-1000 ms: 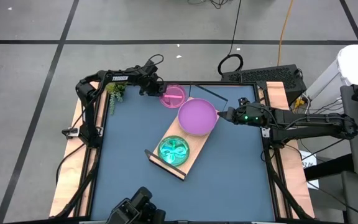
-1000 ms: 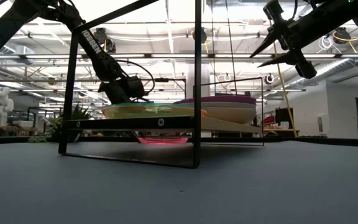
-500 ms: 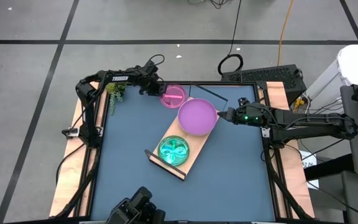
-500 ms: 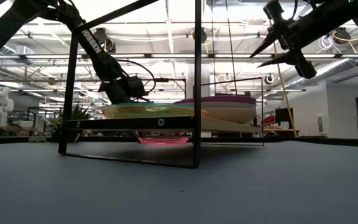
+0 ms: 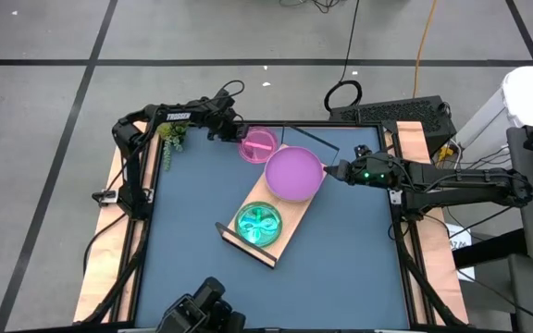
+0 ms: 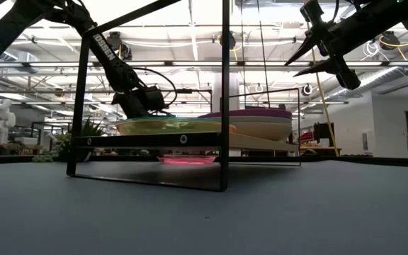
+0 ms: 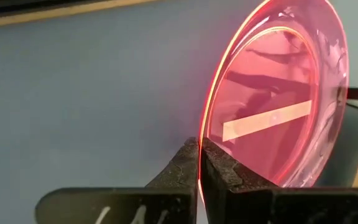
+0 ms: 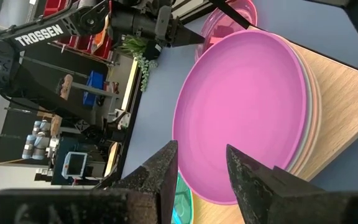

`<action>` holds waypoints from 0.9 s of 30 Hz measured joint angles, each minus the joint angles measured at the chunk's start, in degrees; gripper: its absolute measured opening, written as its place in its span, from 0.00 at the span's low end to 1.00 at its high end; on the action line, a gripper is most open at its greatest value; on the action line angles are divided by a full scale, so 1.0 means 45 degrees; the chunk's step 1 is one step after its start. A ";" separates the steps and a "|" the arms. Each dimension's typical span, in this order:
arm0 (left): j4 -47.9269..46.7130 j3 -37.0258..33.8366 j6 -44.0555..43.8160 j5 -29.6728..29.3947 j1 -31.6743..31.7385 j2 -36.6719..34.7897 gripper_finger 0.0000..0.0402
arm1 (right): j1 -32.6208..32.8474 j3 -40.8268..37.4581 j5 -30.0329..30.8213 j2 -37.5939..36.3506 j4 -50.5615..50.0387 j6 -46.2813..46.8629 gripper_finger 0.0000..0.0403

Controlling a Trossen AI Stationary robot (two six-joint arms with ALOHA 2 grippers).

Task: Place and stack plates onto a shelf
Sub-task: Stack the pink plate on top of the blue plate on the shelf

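The long wooden shelf (image 5: 294,217) lies slantwise on the blue table. On it stand a stack of large plates topped by the purple plate (image 5: 294,174) (image 8: 241,106) and a stack of smaller plates topped by the green plate (image 5: 260,224). The translucent pink plate (image 5: 259,143) (image 7: 278,106) lies by the shelf's far end, and my left gripper (image 5: 234,134) (image 7: 199,163) is shut on it. My right gripper (image 5: 327,171) (image 8: 201,180) hangs open above the table just right of the purple stack, with nothing between its fingers. My left gripper pinches the pink plate's rim (image 7: 202,140) between its two fingers, on the plate's left side as the high view shows it. The fingers slant downward, coming from the table's far left. Only the rim's edge sits between the fingertips.
A small green plant (image 5: 172,137) stands at the table's far left corner, beside the left arm. The shelf's black frame ends (image 6: 224,99) rise at both ends of the board. A keyboard (image 5: 391,111) lies beyond the far edge. Bare blue table (image 5: 192,185) stretches left of the shelf.
In the low view the pink plate's underside sits a little higher and flatter than before. Both arms have kept their places.
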 joint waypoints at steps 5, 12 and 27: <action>-0.0118 0.0005 0.0157 0.0094 0.0083 -0.0600 0.01 | 0.0005 0.0000 -0.0005 0.0000 0.0000 -0.0009 0.30; -0.0176 0.0010 0.0158 -0.0198 0.0806 -0.1847 0.01 | 0.0005 0.0000 0.0000 0.0000 0.0000 -0.0242 0.30; -0.1480 0.0010 0.0535 0.0393 0.1137 -0.5431 0.01 | 0.0005 0.0000 0.0000 0.0000 0.0005 -0.0326 0.30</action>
